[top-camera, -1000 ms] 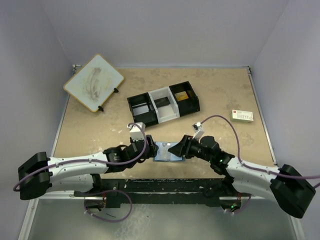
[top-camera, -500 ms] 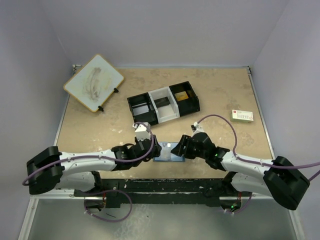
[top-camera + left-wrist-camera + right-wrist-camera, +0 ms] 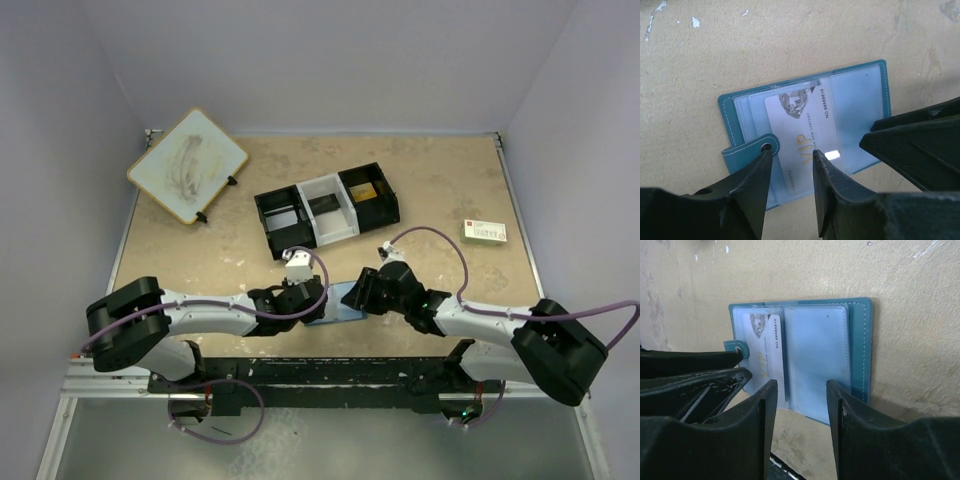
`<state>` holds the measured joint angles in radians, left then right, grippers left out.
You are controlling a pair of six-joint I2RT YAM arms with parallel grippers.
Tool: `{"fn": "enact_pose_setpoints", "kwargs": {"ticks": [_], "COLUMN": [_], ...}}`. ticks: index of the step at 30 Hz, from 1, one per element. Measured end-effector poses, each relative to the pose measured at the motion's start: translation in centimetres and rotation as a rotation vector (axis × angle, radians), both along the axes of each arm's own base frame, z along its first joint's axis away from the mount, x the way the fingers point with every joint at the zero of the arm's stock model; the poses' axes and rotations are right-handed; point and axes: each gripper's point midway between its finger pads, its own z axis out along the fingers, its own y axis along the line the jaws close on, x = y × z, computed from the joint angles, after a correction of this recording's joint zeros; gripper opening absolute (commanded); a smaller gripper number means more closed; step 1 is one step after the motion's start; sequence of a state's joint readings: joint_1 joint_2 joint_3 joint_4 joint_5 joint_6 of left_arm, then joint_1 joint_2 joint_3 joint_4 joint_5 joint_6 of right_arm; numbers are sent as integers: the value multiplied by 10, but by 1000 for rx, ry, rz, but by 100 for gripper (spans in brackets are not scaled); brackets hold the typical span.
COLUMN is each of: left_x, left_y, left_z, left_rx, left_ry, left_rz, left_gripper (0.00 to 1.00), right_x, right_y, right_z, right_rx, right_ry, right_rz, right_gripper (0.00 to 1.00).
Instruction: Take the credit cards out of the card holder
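The blue card holder (image 3: 338, 303) lies open and flat on the table near the front edge, between my two grippers. In the left wrist view the card holder (image 3: 860, 100) shows a white card printed "VIP" (image 3: 800, 130) in a clear pocket and the snap tab (image 3: 747, 150). My left gripper (image 3: 790, 162) is open and empty, its fingers over the tab and the card's near end. My right gripper (image 3: 801, 392) is open and empty over the near edge of the paler right-hand pocket (image 3: 815, 350). In the top view the left gripper (image 3: 315, 298) and right gripper (image 3: 357, 296) nearly meet.
A black-and-white three-compartment tray (image 3: 325, 208) stands behind the holder. A white board with a wooden rim (image 3: 187, 165) lies at the back left. A white card with green and red print (image 3: 485, 232) lies at the right. The table's front edge and a black rail (image 3: 330, 375) run just below the holder.
My left gripper has moved right onto the holder's left side. My right gripper has come down over the right side. The holder stays open on the table, now slightly turned.
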<state>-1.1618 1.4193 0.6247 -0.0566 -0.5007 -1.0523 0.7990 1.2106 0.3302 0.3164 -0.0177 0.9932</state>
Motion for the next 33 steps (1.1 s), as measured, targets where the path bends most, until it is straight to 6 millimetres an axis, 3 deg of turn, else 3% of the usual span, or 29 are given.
{"fn": "enact_pose_setpoints", "kwargs": {"ticks": [4, 12, 20, 27, 33], "left_x": [-1, -1, -1, -1, -2], "left_y": [2, 2, 6, 7, 7], "left_z": [-12, -12, -13, -14, -14], "left_rx": [31, 29, 40, 45, 41], "left_ry": [13, 8, 1, 2, 3], "left_rz": [2, 23, 45, 48, 51], "left_gripper": [33, 31, 26, 24, 24], "right_x": [-1, -4, 0, -9, -10], "right_y": [1, -5, 12, 25, 37], "right_z": [3, 1, 22, -2, -3], "right_rx": [8, -39, -16, -8, 50], "right_ry": [-6, 7, -69, 0, 2], "right_rz": [10, 17, 133, 220, 244], "right_gripper": [46, 53, 47, 43, 31]}}
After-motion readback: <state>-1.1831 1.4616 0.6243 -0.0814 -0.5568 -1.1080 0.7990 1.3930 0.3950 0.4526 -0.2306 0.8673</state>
